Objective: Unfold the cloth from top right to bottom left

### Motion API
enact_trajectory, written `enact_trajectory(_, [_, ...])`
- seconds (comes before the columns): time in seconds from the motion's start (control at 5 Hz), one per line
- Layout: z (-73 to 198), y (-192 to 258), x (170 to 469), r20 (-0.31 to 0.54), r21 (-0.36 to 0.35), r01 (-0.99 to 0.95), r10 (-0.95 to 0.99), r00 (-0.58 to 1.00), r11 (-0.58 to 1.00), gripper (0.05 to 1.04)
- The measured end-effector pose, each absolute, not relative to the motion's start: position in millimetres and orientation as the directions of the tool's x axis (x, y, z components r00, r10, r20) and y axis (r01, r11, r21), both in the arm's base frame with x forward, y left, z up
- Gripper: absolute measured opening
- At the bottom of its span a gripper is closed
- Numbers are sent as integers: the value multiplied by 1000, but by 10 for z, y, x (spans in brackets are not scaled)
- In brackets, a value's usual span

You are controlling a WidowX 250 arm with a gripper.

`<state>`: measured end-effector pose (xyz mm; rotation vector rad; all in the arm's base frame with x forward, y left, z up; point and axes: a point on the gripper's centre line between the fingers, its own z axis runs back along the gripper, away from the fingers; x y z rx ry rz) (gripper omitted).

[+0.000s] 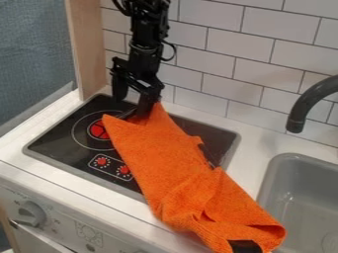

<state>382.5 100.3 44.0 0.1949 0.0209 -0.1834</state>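
Tiled wall: white tiles (223,45), dark joints; stands behind the work surface.
Counter: white top (256,143), running from the stove to the sink.
Stove top: black panel (58,139) with a pale rim, set in the counter at the view's left; partly under the cloth.
Cloth: orange cloth (173,160), laid slantwise – upper end on the stove top, lower end at the view's bottom, beside and partly over the sink's edge. Two pointed corners at the upper end; folds bunched across the lower half.
Sink: grey basin (302,190), lower right.
Arm: black robot arm (147,42), coming down from the top edge in front of the tiles.
Faucet: dark, curved faucet (305,105), at the right edge above the sink.
Gripper: black gripper (137,112), pointing down at the cloth's upper end, between the two corners. Open, not grasping.
Knob: grey knob (29,214) on the front panel.
Burner mark: red burner mark (98,129), just beside the cloth's upper left corner.
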Motion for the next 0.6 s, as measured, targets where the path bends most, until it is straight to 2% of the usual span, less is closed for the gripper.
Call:
enact_trajectory(0.2, [504,974,3822,-20,175,183,-183,983,967,1010])
enact_trajectory(0.6, [1012,1024,3712,100,157,142,-159,982,977,999])
